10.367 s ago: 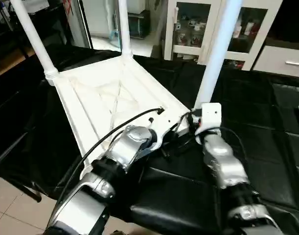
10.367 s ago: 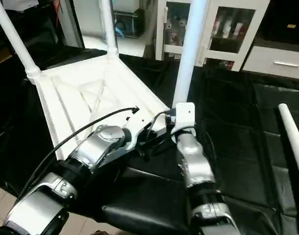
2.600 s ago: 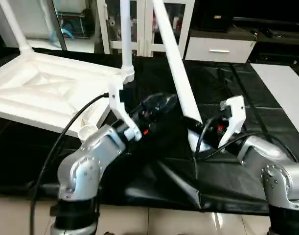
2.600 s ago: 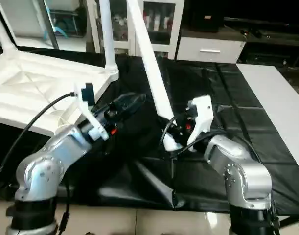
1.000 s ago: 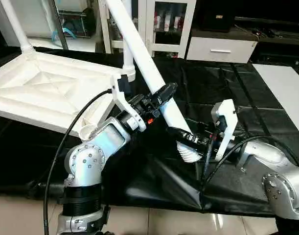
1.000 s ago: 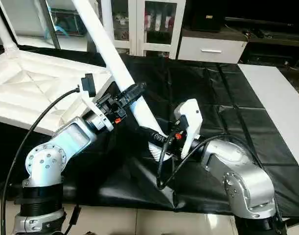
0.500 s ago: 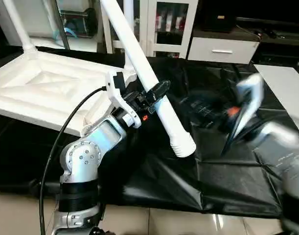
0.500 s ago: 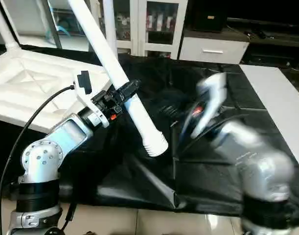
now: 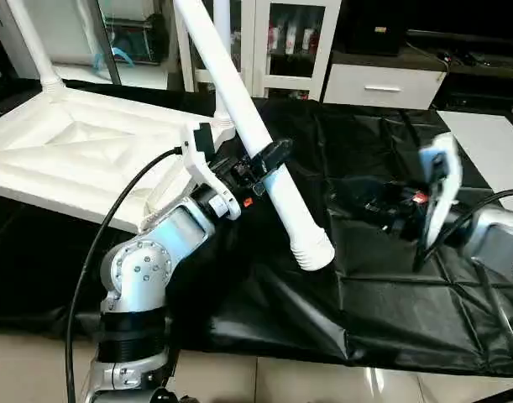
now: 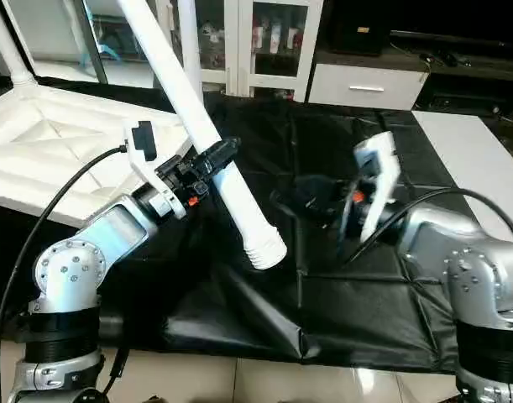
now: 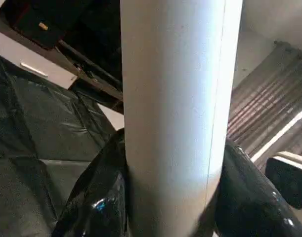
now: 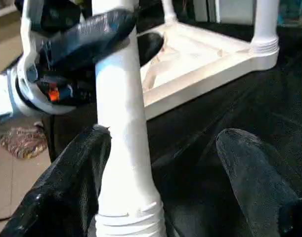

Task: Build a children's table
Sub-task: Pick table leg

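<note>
An upturned white table top point(image 9: 80, 155) is lying at the left of the black-draped counter point(image 9: 390, 277), with legs standing in its corners. The left gripper point(image 9: 269, 159) is clamping its fingers around a slanting loose leg point(image 9: 264, 159). The right gripper point(image 10: 311, 197) is hovering nearby, fingers spread wide, holding nothing.

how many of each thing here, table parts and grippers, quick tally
table top: 1
legs: 3, two fitted, one held
grippers: 2, left gripper and right gripper
total: 6
</note>
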Motion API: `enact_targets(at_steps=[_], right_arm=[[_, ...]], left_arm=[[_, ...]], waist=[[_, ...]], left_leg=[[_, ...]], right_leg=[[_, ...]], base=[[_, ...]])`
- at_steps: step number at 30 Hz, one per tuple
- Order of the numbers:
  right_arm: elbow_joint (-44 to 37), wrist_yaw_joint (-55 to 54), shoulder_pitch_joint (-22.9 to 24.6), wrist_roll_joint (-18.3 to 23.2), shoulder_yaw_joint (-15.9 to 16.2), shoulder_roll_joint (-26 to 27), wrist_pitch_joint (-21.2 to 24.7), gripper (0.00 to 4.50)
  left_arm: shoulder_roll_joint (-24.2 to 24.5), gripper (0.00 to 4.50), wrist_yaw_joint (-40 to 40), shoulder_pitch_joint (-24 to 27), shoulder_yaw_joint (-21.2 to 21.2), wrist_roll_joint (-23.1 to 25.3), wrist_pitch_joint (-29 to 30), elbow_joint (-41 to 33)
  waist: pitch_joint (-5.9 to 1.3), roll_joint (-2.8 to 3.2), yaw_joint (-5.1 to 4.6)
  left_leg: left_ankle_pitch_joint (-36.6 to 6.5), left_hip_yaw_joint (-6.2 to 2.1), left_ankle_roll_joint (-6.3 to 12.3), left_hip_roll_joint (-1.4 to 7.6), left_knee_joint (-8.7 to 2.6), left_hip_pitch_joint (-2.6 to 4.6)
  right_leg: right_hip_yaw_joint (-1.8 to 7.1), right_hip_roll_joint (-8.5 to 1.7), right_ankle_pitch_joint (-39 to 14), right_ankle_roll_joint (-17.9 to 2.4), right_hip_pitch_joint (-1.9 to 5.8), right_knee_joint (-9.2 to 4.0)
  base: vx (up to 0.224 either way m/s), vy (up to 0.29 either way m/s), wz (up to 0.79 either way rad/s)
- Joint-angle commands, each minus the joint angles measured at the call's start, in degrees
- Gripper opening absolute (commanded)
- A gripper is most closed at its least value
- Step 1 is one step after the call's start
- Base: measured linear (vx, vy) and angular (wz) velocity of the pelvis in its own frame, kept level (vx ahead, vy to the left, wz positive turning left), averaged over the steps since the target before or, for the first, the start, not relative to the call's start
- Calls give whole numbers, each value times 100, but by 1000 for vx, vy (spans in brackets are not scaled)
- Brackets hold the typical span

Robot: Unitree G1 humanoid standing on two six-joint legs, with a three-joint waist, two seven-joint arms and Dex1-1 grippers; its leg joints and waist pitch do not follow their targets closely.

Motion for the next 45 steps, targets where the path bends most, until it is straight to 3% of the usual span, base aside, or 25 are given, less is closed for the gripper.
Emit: enact_targets(at_steps=[1,5,10,14,16,20,25,26,29,31,33,36,37,38,39,41,45], right_arm=[[-193,52,26,-228,237,-132,-154,371],[-538,-70,114,-787,1003,-97,-604,371],[-694,-339,45,-970,1347,181,-707,371],[-527,-802,-50,-1709,1959,310,-1008,371],[-398,-1049,-65,-1921,2049,450,-1084,371],[-514,-981,-7,-1580,1723,657,-1115,371],[-798,393,74,-111,641,115,-933,371],[-642,743,60,90,409,-102,-878,371],[-205,1091,-65,448,51,-240,-639,371],[-108,1204,-87,547,8,-280,-572,371],[-11,1531,-110,703,100,-424,-416,371],[-75,1981,-115,896,515,-599,-209,371],[-101,2111,-150,836,765,-623,-231,371],[-104,2130,-157,822,805,-625,-237,371],[-99,2234,-206,750,975,-618,-254,371],[-67,2360,-316,641,1225,-537,-261,371],[90,2493,-517,410,1535,-419,-342,371]], left_arm=[[39,188,-61,-107,-118,-4,18,-29],[144,186,-54,-108,-297,285,-48,-19],[173,186,-24,-117,-374,456,-140,22],[196,186,-24,-128,-460,526,-196,18],[201,186,-51,-131,-493,530,-212,2],[319,186,-442,-67,-501,411,-208,-101],[1211,186,-2288,42,-461,-34,-251,-242],[1473,186,-2828,36,-454,-186,-164,-204],[1789,186,-3482,-82,-516,-294,-31,-74],[1851,186,-3635,-132,-552,-276,-30,-35],[1977,186,-3981,-284,-672,-210,-94,69],[2079,186,-4364,-534,-911,-82,-245,230],[2074,186,-4455,-603,-993,-56,-286,261],[2072,186,-4467,-612,-1005,-53,-290,265],[2054,186,-4530,-663,-1056,-43,-308,288],[2005,186,-4602,-725,-1130,-24,-314,292],[1973,186,-4781,-786,-1211,-5,-309,291]], waist=[[-346,-48,29],[-334,-46,22],[-326,-32,2],[-316,-28,-8],[-325,-40,-6],[-334,-27,2],[-326,-56,18],[-323,-30,30],[-307,-16,13],[-316,-15,10],[-314,-7,20],[-319,5,27],[-318,-5,28],[-327,-10,23],[-329,27,26],[-344,2,14],[-347,13,19]], left_leg=[[-630,-70,190,235,-365,19],[-670,-65,186,239,-372,19],[-800,-80,126,248,-390,34],[-868,-80,3,242,-406,23],[-853,-77,-16,238,-401,30],[-802,-78,31,247,-408,32],[-781,-59,221,227,-407,39],[-813,-60,249,239,-408,51],[-858,-51,225,231,-409,57],[-899,-50,214,232,-401,71],[-942,-50,194,232,-399,76],[-918,-60,190,234,-399,73],[-916,-59,179,237,-399,70],[-861,-65,159,246,-398,53],[-839,-73,141,249,-399,51],[-793,-63,146,246,-382,54],[-713,-62,148,255,-381,54]], right_leg=[[260,-391,-1528,-839,324,-487],[271,-395,-1519,-819,325,-483],[280,-401,-1694,-772,300,-494],[283,-396,-1675,-762,294,-490],[292,-404,-1633,-757,297,-481],[299,-397,-1365,-808,307,-443],[295,-387,-1286,-812,320,-441],[300,-393,-1369,-822,316,-430],[284,-399,-1565,-914,291,-446],[277,-407,-1669,-975,296,-462],[278,-401,-1724,-990,296,-470],[274,-402,-1686,-992,319,-469],[278,-413,-1695,-1011,318,-466],[279,-427,-1643,-1042,336,-446],[278,-431,-1610,-1065,338,-434],[280,-427,-1481,-1134,339,-422],[280,-414,-1360,-1184,332,-407]], base=[[0,0,0],[0,0,0],[0,0,0],[0,0,0],[0,0,0],[0,0,0],[0,0,0],[0,0,0],[0,0,0],[0,0,0],[0,0,0],[0,0,0],[0,0,0],[0,0,0],[0,0,0],[0,0,0],[0,0,0]])
